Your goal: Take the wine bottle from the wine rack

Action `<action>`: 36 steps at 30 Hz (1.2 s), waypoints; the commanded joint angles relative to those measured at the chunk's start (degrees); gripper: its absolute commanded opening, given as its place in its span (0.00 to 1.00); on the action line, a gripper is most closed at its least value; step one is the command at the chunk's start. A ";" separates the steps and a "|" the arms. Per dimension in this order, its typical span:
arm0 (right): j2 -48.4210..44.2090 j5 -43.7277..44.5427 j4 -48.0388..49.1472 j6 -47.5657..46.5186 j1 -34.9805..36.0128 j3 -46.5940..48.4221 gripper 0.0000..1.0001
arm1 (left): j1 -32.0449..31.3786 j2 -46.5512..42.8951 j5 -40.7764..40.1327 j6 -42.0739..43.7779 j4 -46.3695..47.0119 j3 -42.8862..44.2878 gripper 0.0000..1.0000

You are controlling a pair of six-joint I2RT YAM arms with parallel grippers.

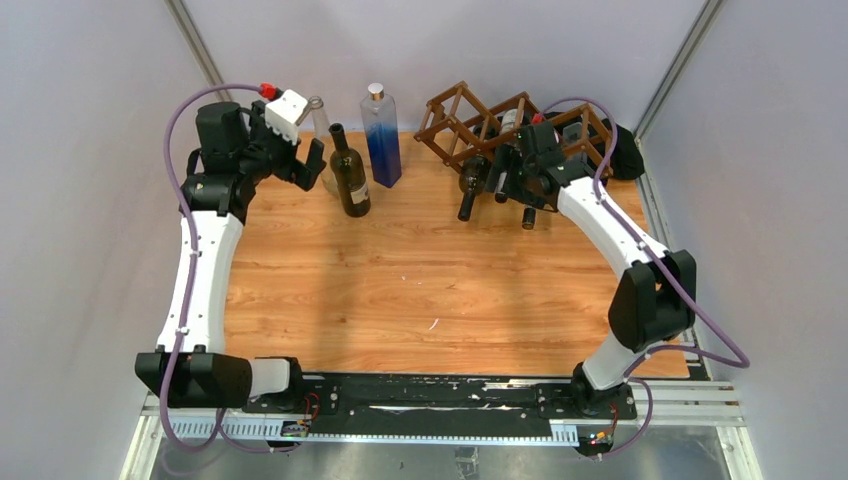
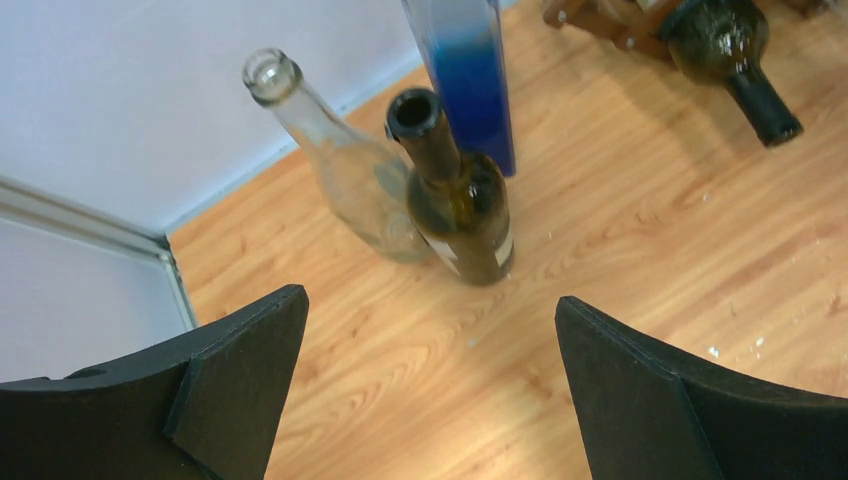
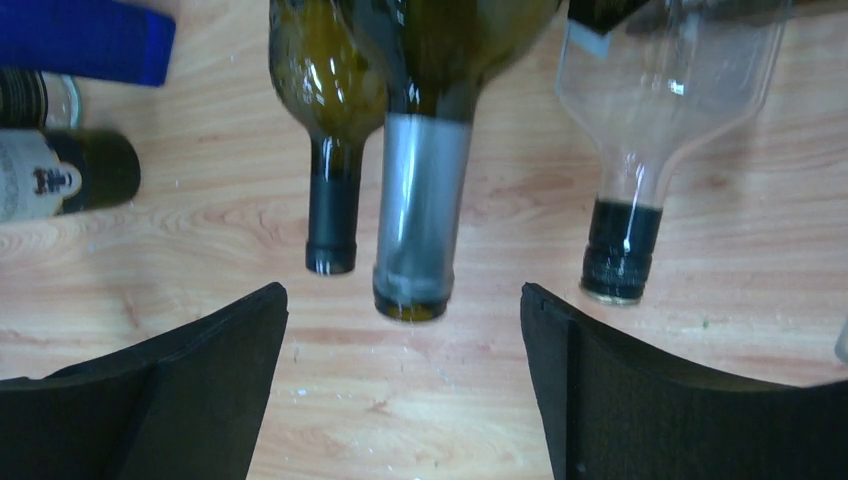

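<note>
Wine rack is sitting at one o'clock on the wooden table; the wine bottle with the grey neck is lying in it, between a green bottle and a clear bottle, necks pointing to six o'clock; the right gripper is hovering by its mouth, fingers wide apart, touching nothing; the left gripper is hanging at eleven o'clock, fingers also apart, near three standing bottles.

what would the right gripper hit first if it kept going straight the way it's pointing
Most likely the grey-foiled neck of the middle bottle, which sits centred ahead of the open right gripper. How far off it is, the wrist view does not settle.
</note>
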 commanded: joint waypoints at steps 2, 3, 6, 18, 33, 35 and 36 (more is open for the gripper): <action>6.08 3.73 -0.39 -1.64 -1.45 8.10 0.86 | 0.24 -3.38 -2.05 3.21 -9.89 0.21 1.00; 7.15 4.12 -0.31 -2.06 -1.69 9.13 0.85 | 0.24 -4.24 -2.13 4.24 -10.37 0.04 1.00; 9.78 5.50 0.58 -3.14 -2.33 11.06 0.80 | 0.30 -7.63 -2.39 6.74 -10.44 -2.14 1.00; 14.21 4.54 7.75 -3.68 -3.86 9.92 0.64 | 0.28 -11.79 -3.29 4.01 -10.67 -4.53 1.00; 7.61 -0.30 12.31 -1.15 -3.94 2.12 0.00 | 0.19 -16.08 -5.23 3.04 -13.26 -6.74 1.00; 4.78 -2.45 13.74 -1.03 -3.95 -0.37 0.00 | 0.23 -17.09 -5.62 3.27 -13.84 -7.32 1.00; 3.69 -2.73 14.54 -1.00 -3.95 -1.64 0.00 | 0.28 -17.41 -5.65 3.54 -14.10 -7.51 1.00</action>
